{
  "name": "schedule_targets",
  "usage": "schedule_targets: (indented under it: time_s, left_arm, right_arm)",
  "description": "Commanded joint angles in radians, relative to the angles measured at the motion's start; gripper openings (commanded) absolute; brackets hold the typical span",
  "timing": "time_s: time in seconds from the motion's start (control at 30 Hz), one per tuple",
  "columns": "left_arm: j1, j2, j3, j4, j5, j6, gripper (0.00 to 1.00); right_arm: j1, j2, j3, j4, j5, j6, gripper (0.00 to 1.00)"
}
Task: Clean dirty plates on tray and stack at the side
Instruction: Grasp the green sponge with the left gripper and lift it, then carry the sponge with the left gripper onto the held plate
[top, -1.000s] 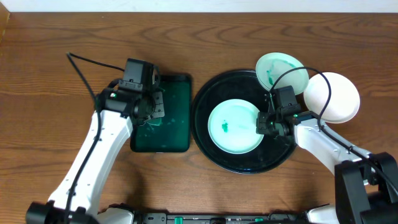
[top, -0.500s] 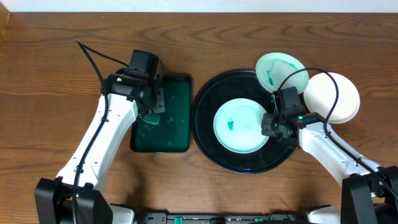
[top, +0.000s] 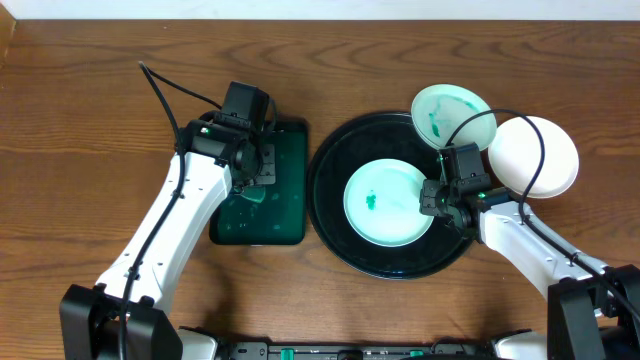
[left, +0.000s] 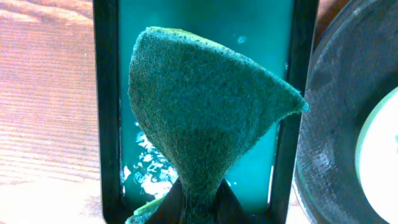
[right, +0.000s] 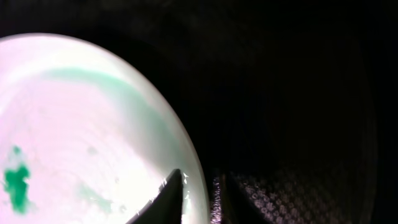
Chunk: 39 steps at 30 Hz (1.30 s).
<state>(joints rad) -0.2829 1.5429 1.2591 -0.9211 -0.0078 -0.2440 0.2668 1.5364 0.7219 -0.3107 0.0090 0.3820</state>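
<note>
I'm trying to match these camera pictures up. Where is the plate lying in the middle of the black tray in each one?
Overhead: the smeared plate lies right of centre, inside the black tray.
Left wrist: only its pale edge shows, far right.
Right wrist: it fills the left half, green smear lower left.
Shared landmark: the black tray under it.

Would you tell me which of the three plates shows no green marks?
The outer plate, lying right of the black tray: it is plain white, whereas the centre plate and the rim plate carry green smears.
</note>
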Motion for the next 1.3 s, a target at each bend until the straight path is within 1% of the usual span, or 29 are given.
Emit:
schedule_targets:
  time_s: [0.0,0.17,0.27,0.37,0.53,0.57,0.6,0.67,0.7,0.73,0.77,0.8,0.83,0.9,0.97,1.03,1.1,1.13,1.2,1.27]
  left_arm:
    - [-0.006,0.006,0.021,0.011,-0.024,-0.040,0.07]
    - [-0.027,0.006,0.021,0.026,-0.024,-0.049,0.07]
    - [-0.051,0.006,0.020,0.036,-0.024,-0.053,0.07]
    - [-0.077,0.006,0.020,0.044,-0.027,-0.088,0.07]
    - [-0.126,0.006,0.020,0.066,-0.027,-0.096,0.07]
    - [-0.137,0.006,0.020,0.071,-0.027,-0.103,0.07]
    - [-0.148,0.006,0.020,0.077,-0.027,-0.111,0.07]
    - [-0.164,0.006,0.020,0.091,-0.027,-0.116,0.07]
    - [-0.172,0.006,0.020,0.099,-0.027,-0.122,0.07]
    - [-0.180,0.006,0.020,0.109,-0.027,-0.132,0.07]
    - [-0.188,0.006,0.020,0.118,-0.027,-0.141,0.07]
    - [-0.198,0.006,0.020,0.130,-0.027,-0.157,0.07]
    - [-0.206,0.006,0.020,0.140,-0.026,-0.167,0.07]
    - [-0.229,0.010,0.020,0.163,-0.025,-0.182,0.07]
    - [-0.256,0.024,0.020,0.182,-0.024,-0.193,0.07]
    - [-0.274,0.046,0.020,0.193,-0.023,-0.225,0.07]
    - [-0.293,0.079,0.021,0.208,-0.021,-0.243,0.07]
    - [-0.300,0.094,0.021,0.217,-0.013,-0.245,0.07]
    - [-0.315,0.136,0.021,0.251,0.032,-0.245,0.07]
    - [-0.324,0.164,0.021,0.280,0.063,-0.253,0.07]
  right_arm:
    - [-0.010,0.005,-0.010,0.004,-0.009,-0.002,0.01]
    - [-0.010,0.005,-0.010,-0.018,-0.029,-0.001,0.01]
    - [-0.010,0.005,-0.010,-0.035,-0.089,-0.001,0.01]
    - [-0.010,0.005,-0.010,-0.049,-0.153,-0.001,0.01]
    - [-0.010,0.005,-0.010,-0.053,-0.160,-0.001,0.02]
    - [-0.010,0.005,-0.010,-0.053,-0.160,-0.001,0.04]
    - [-0.010,0.005,-0.010,-0.053,-0.160,-0.001,0.09]
    - [-0.010,0.005,-0.010,-0.052,-0.160,-0.002,0.26]
    - [-0.010,0.005,-0.009,-0.050,-0.160,-0.002,0.31]
    - [-0.010,0.005,-0.008,-0.045,-0.159,-0.002,0.36]
    - [-0.010,0.005,-0.008,-0.029,-0.155,-0.006,0.37]
    - [-0.010,0.005,-0.008,-0.011,-0.149,-0.019,0.36]
    - [-0.010,0.005,-0.008,0.005,-0.135,-0.026,0.32]
    - [-0.010,0.005,-0.009,0.024,-0.085,-0.024,0.21]
    - [-0.010,0.005,-0.009,0.024,-0.058,-0.024,0.15]
    - [-0.010,0.005,-0.010,0.024,-0.059,-0.024,0.15]
    - [-0.005,0.005,-0.010,0.024,-0.058,-0.024,0.18]
    - [-0.002,0.005,-0.011,0.024,-0.059,-0.024,0.21]
    - [0.008,0.005,-0.013,0.024,-0.058,-0.024,0.25]
    - [0.015,0.007,-0.013,0.024,-0.059,-0.024,0.25]
